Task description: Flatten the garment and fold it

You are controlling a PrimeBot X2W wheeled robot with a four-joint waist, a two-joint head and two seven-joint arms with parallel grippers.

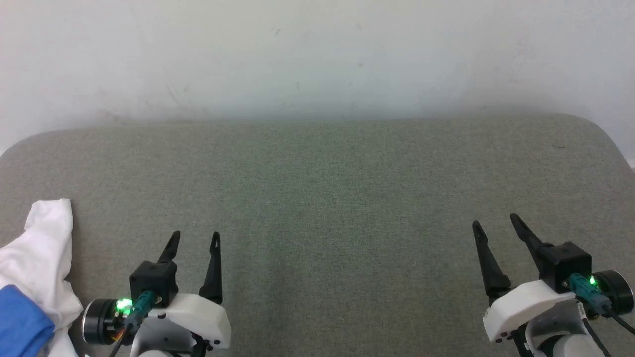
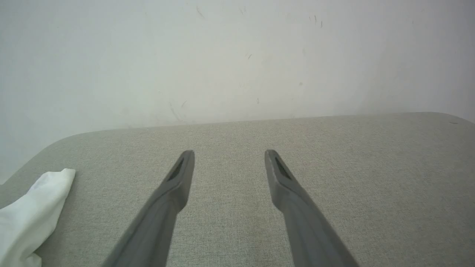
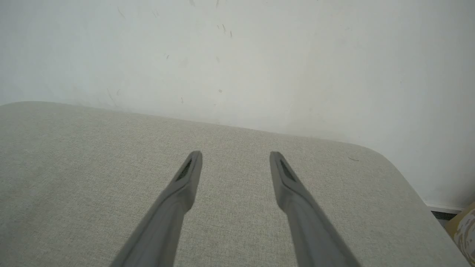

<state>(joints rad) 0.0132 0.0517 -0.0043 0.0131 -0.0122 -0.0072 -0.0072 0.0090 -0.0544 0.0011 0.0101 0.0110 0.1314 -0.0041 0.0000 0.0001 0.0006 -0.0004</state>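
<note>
My left claw (image 1: 196, 234) hangs well above the near-left part of the tabletop (image 1: 347, 198), jaws spread wide with nothing between them. The left wrist view shows the left claw (image 2: 229, 152) with only bare grey-green cloth covering in the gap. My right claw (image 1: 494, 219) is also wide and empty, over the near-right part, fingers pointing toward the far edge; the right claw (image 3: 235, 152) looks at bare covering as well.

The garment (image 1: 44, 248) lies bunched at the near-left corner of the tabletop, just to the left of my left claw and apart from it. A white tongue of it reaches toward the far edge, and a blue sleeve (image 1: 20, 317) sits at the near end. In the left wrist view the garment (image 2: 33, 215) lies off to the left of the fingers. The rest is cut off, so I can't judge its true long axis.

The left arm is plainly nearer, so I'd reach left with it and pull the garment toward the middle. The right claw is well apart from it.

No container is involved; the tabletop alone carries the garment. Behind the far edge stands a pale wall (image 1: 317, 49).
</note>
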